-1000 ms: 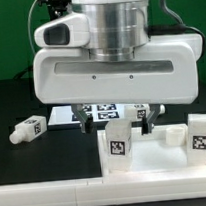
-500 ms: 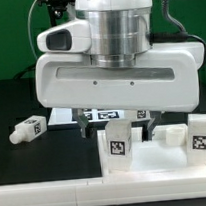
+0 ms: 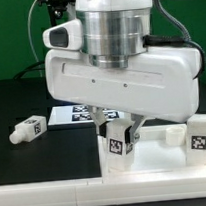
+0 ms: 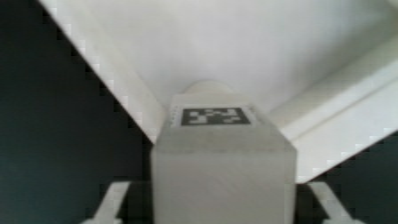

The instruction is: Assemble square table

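Exterior view: the big white end effector (image 3: 120,133) fills the middle of the frame. It hangs low over the square table top (image 3: 161,165), which lies on the black bench (image 3: 55,155) at the lower right.
Leg in hand: a small white leg (image 3: 118,145) with a black-and-white tag stands up at the near left corner of the table top, in the lower middle of the frame.
End effector: its fingers sit on both sides of this leg and press on it, with no gap left.
Wrist view: the leg (image 4: 219,170) runs between the two fingertips (image 4: 118,205). Its tag (image 4: 217,115) faces the camera, and the white table top (image 4: 267,50) is behind it.
Other legs: a second leg (image 3: 199,136) stands at the right edge of the frame. A loose leg (image 3: 30,128) lies on its side on the bench at the middle left, well apart.
Marker board: the marker board (image 3: 77,115) lies flat behind the end effector, in the middle of the frame.
Step, I think: getting a firm hold on the leg so it can be fixed into its corner.
How to do it well: squeeze on the flat sides, with the leg right in the middle of the fingers. Keep the leg straight up, not leaning. Close slowly so the leg does not tip or slide.
Watch out: the table top may shift if the push comes from one side only.
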### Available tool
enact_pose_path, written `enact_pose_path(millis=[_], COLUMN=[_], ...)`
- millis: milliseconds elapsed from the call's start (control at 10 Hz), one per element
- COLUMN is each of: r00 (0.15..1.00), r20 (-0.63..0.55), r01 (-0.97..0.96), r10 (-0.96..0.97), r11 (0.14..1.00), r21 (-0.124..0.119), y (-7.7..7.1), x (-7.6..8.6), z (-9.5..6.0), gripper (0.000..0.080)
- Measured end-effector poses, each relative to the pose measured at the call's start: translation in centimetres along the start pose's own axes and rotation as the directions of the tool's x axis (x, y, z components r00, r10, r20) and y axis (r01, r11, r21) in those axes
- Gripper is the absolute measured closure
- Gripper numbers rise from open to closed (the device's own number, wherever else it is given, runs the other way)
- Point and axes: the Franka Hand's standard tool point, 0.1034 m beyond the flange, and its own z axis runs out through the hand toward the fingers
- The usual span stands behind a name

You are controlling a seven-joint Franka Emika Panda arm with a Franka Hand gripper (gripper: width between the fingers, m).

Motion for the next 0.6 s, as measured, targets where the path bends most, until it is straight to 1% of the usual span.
enact_pose_path(millis=[200,300,500,600], r00=[0.977,0.949,0.833,0.743], r20=[-0.032,-0.036,-0.002,0.032], r01=[-0.211,-0.31,-0.552,-0.669], r10=[0.212,0.312,0.553,0.668], r11=[0.977,0.95,0.832,0.74], r21=[0.03,0.042,0.058,0.069], y=[0.17,0.3,0.72,0.95], x=[0.5,0.53,0.67,0.59], z=[0.09,0.11,0.19,0.23], gripper=[0.0515,0.0515,0.0515,0.0515])
